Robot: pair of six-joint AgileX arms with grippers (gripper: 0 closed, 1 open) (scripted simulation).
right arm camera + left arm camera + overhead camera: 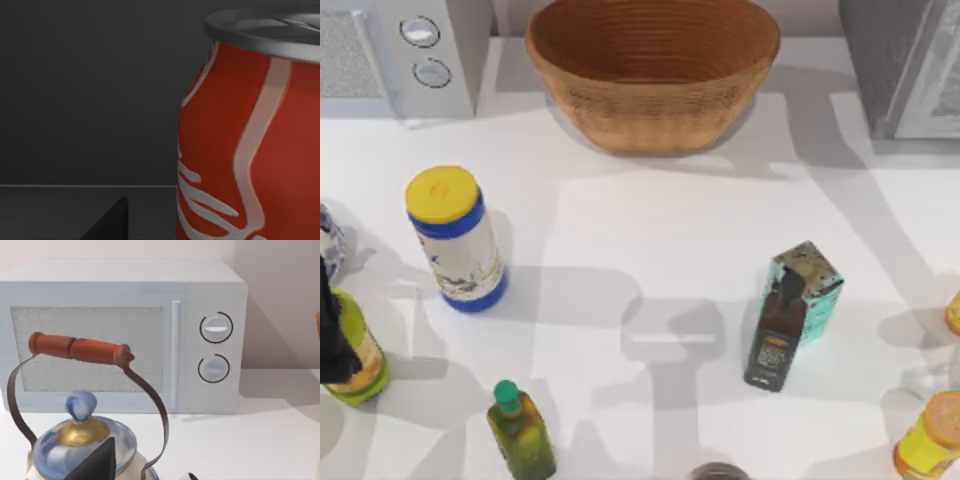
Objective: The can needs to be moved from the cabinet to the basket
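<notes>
Before my right wrist camera, red white-lettered can (250, 140) upright inside dark cabinet (905, 65); wicker basket (653, 70) at bench rear.

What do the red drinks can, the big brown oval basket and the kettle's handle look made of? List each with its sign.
Red drinks can: apparently painted metal, going by the dull silver rolled rim on top and smooth glossy wall.
Brown oval basket: looks like woven wicker, matte, with fine ribbed coils.
Kettle handle: reddish-brown turned grip, probably wood, on a thin dark metal-looking bail.

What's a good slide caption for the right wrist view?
Red can standing upright, close up, against a dark grey interior.
</notes>
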